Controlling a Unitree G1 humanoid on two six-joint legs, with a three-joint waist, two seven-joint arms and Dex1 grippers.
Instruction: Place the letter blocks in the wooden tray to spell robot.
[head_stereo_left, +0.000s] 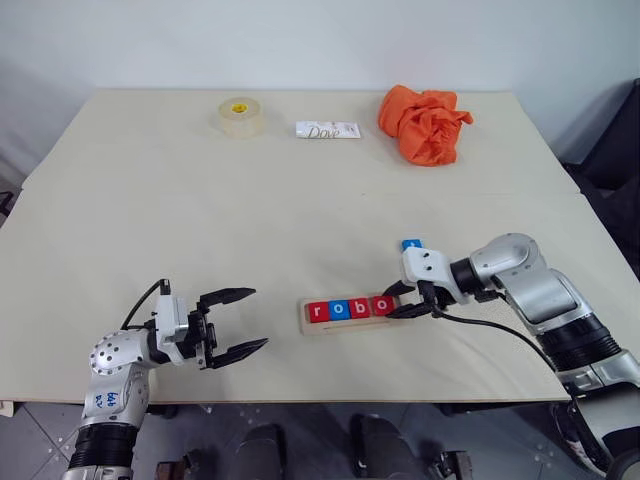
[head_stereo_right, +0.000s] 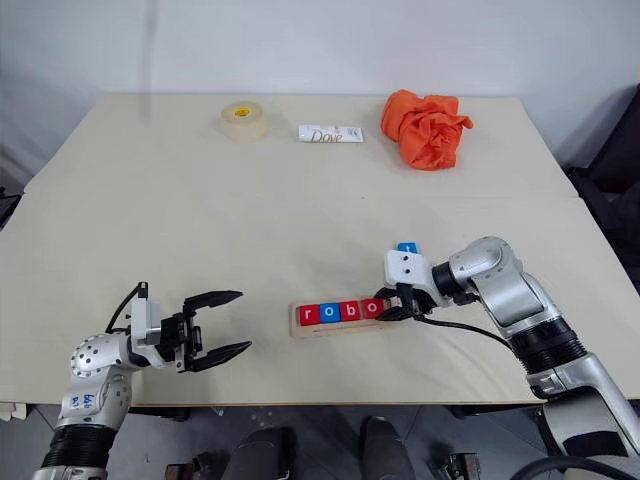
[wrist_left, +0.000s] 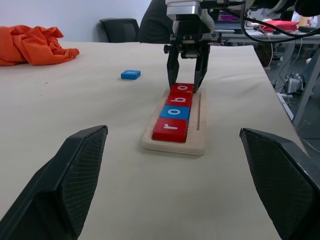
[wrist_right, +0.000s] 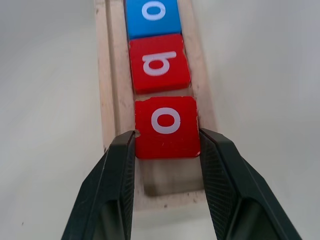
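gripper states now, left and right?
Left gripper: open, holding nothing.
Right gripper: closed on the red square "o" letter block, fourth in the long pale wooden tray.

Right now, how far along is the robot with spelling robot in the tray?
Done: r, o and b lie in the wooden tray. In hand: the right gripper is shut on the second o tile, in the tray's fourth place. Left: the blue tile on the table, then the last slot. The left gripper is open, holding nothing.

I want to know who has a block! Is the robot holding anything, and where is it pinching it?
The right end effector pinches the red o block by its two side edges, in the wooden tray. The left end effector is open, holding nothing.
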